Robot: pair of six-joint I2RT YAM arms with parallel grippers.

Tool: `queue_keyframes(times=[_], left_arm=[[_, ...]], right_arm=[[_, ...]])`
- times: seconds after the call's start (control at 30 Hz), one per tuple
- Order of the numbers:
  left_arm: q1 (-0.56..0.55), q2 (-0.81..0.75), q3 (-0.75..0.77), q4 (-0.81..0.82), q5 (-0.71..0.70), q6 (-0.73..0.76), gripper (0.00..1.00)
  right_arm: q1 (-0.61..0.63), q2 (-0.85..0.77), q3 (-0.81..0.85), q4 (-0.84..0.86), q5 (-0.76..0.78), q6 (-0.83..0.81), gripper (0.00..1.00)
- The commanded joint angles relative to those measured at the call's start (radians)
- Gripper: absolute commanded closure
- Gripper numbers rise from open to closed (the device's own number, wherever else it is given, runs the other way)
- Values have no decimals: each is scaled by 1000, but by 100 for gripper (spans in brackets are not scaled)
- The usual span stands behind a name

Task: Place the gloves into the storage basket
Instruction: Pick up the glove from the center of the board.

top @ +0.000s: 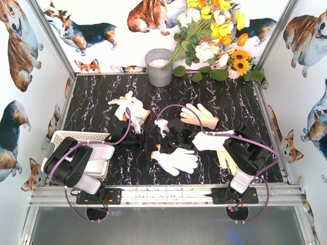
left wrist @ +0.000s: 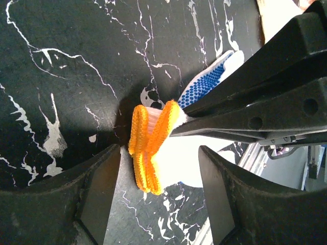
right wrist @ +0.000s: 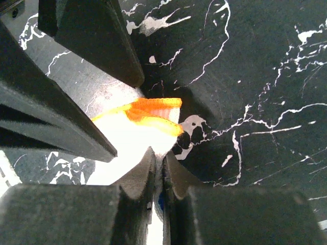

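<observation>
A white glove with an orange cuff [left wrist: 150, 148] and a blue dotted patch [left wrist: 202, 87] lies on the black marble table. My right gripper [right wrist: 162, 155] is shut on its white fabric just behind the cuff [right wrist: 153, 115]. My left gripper [left wrist: 159, 158] is open, its fingers on either side of the cuff without touching it. From above, both grippers meet at mid-table, left [top: 144, 144] and right [top: 168, 143], over this glove [top: 176, 159]. Other gloves lie at the back left [top: 130, 107], back right [top: 202, 116] and right [top: 212, 140]. The storage basket [top: 71, 136] sits at the left, mostly under my left arm.
A grey metal bucket [top: 159, 66] stands at the back with a bunch of white and yellow flowers [top: 214, 30] beside it. Another pale yellow glove [top: 227, 161] lies partly under my right arm. The aluminium table rail [top: 163, 194] runs along the near edge.
</observation>
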Motion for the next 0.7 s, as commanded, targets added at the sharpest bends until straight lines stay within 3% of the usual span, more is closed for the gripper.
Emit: queue_keyframes(times=[0.0,0.17,0.67], left_arm=[[9,27,-23,18,13,52,41],[7,44,-49,136,88,37,40],[-37,135,-24,170,142,26,41]], right_arm=[[-18,-44,-48,95,-54,29,100],[-55,-72,-81,148,-133,52,100],[-72,-136,-127,233,-179,84,100]])
